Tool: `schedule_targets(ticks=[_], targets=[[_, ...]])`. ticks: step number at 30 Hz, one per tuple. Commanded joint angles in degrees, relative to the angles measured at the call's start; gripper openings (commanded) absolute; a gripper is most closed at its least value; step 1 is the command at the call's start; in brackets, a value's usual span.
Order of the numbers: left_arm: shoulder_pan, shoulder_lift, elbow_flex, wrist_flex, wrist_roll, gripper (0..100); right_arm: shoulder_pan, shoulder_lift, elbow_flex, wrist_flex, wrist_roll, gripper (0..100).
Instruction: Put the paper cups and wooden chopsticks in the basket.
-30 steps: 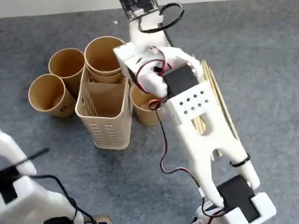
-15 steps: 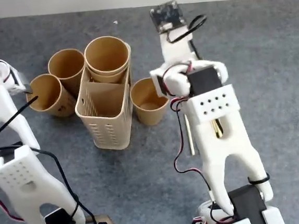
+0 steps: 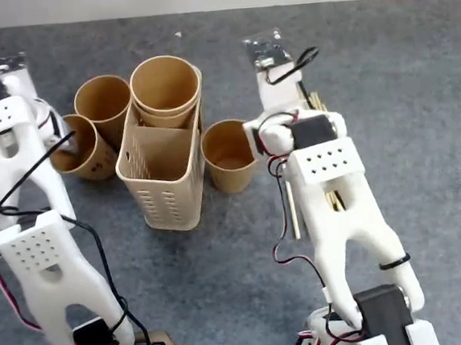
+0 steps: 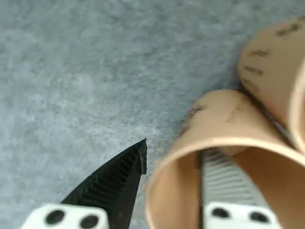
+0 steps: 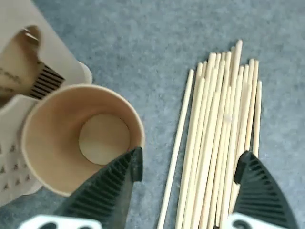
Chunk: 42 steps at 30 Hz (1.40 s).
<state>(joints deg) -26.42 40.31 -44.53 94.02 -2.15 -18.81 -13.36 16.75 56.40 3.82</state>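
Under my left arm (image 3: pixel 13 135), a brown paper cup (image 3: pixel 75 146) stands left of the cream basket (image 3: pixel 162 178). My left gripper (image 4: pixel 178 160) is open astride that cup's rim (image 4: pixel 209 143), with the black finger (image 4: pixel 119 186) outside and the pale one inside. A second cup (image 3: pixel 103 103) stands behind it. Stacked cups (image 3: pixel 165 85) sit in the basket's back compartment. A further cup (image 3: pixel 229 152) stands at the basket's right side. My right gripper (image 5: pixel 189 157) hangs open over a bundle of wooden chopsticks (image 5: pixel 224 129), next to that cup (image 5: pixel 81 138).
Grey carpet (image 3: pixel 399 69) covers the whole work surface. The chopsticks (image 3: pixel 292 207) lie largely under my right arm (image 3: pixel 319 165). The basket's front compartment (image 3: pixel 160 150) holds nothing. Bare carpet lies to the far right and in front of the basket.
My left arm has come down from the left to the leftmost cup. My right arm has moved right, away from the basket, to above the chopsticks.
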Motion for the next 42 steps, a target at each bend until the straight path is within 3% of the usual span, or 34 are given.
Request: schedule_targets(ticks=[1,3,9,18,23,26,34,42], targets=[[1.5,-1.0,-0.7,-0.4,-2.8,6,0.3,0.7,2.1,-3.4,0.4,30.7],[1.5,-1.1,-0.7,-0.4,-4.6,0,-0.6,2.1,3.8,-5.3,0.4,30.7],[0.3,-1.2,-1.4,0.0,-7.1,0,-2.1,6.2,5.8,-7.9,0.3,30.7],[-3.0,-1.1,-14.7,6.6,-7.1,0,-1.9,8.9,5.5,-7.7,0.3,24.5],[-6.4,-1.2,-15.3,6.4,-7.2,0,-0.4,2.5,5.2,-7.6,0.5,24.5],[-9.5,-1.2,-21.8,6.5,-6.9,0,-0.6,-3.2,5.3,-7.6,0.4,24.5],[-14.3,-1.2,-32.8,6.8,-6.9,0,-6.0,-11.4,5.8,-8.0,0.3,24.5],[-14.5,-3.6,-33.5,6.7,-6.5,0,-7.4,-1.3,10.9,-14.4,0.3,24.5]])
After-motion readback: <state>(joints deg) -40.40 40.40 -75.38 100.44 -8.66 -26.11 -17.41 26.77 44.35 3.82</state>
